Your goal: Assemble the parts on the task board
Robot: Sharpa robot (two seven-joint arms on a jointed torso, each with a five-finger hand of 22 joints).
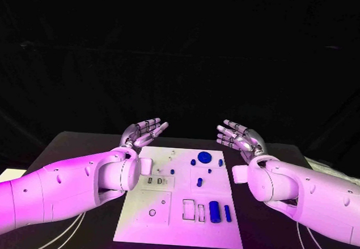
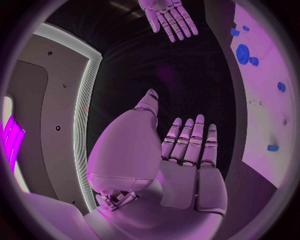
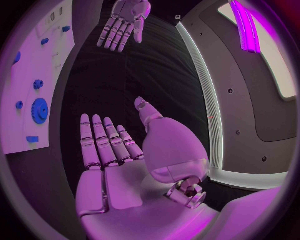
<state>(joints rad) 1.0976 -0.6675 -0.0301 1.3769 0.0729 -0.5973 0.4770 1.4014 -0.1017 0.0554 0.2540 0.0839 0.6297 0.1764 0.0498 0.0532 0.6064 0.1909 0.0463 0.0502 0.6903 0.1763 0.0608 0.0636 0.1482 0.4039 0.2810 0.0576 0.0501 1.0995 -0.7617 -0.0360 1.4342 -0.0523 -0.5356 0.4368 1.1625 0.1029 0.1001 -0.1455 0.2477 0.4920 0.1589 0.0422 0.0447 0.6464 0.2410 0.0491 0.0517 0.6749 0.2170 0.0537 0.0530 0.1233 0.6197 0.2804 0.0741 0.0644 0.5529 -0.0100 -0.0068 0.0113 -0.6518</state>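
The white task board point(image 1: 166, 226) lies flat in the middle of the black table. On it sit small blue parts: a round disc point(image 1: 204, 157) near the far edge, a small oval point(image 1: 220, 161), a short peg point(image 1: 200, 182), and two upright bars point(image 1: 215, 212) near the front. My left hand point(image 1: 142, 132) hovers above the board's far left corner, fingers spread, holding nothing. My right hand point(image 1: 239, 138) hovers above the far right corner, also spread and empty. In the left wrist view my left hand point(image 2: 187, 150) is flat with the board point(image 2: 269, 95) beside it; the right wrist view shows my right hand point(image 3: 112, 150) likewise.
Rectangular slots point(image 1: 189, 209) and a small ring point(image 1: 152, 212) mark the board's near half. Black table point(image 1: 80, 147) surface runs around the board on both sides. A black curtain hangs behind the table.
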